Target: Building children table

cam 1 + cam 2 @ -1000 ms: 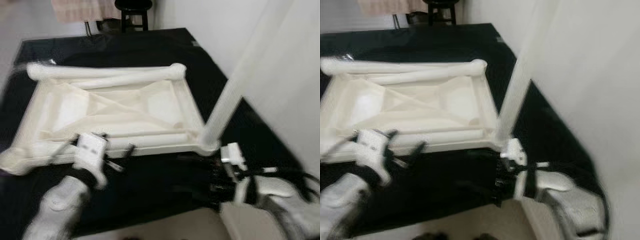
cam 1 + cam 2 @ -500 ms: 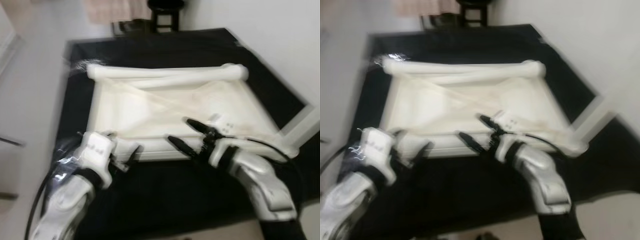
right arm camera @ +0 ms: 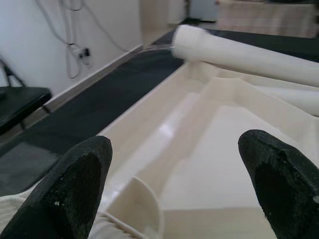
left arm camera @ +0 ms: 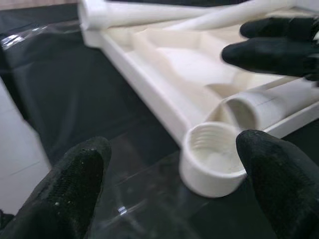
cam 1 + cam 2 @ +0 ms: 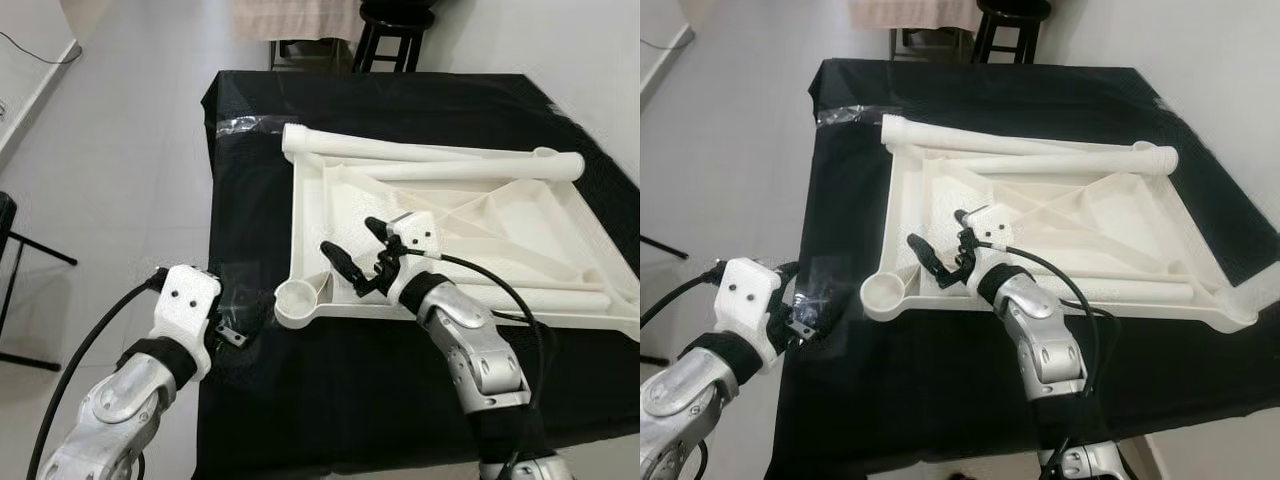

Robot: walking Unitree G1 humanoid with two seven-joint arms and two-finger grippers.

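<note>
Left eye view: a cream tabletop lies upside down on a black cloth, filling the frame from centre to 3 o'clock. Its threaded socket sits at the near corner. The right gripper hovers over that corner, fingers spread wide, holding nothing. The left gripper, at 8 o'clock, sits low over the cloth beside the socket.

Right eye view: a loose leg lies along the far edge at 12 o'clock; a stool stands beyond.

Left wrist view: both fingers wide apart, empty, socket between them.

Right wrist view: fingers wide apart above the tabletop's ribbed underside.
</note>
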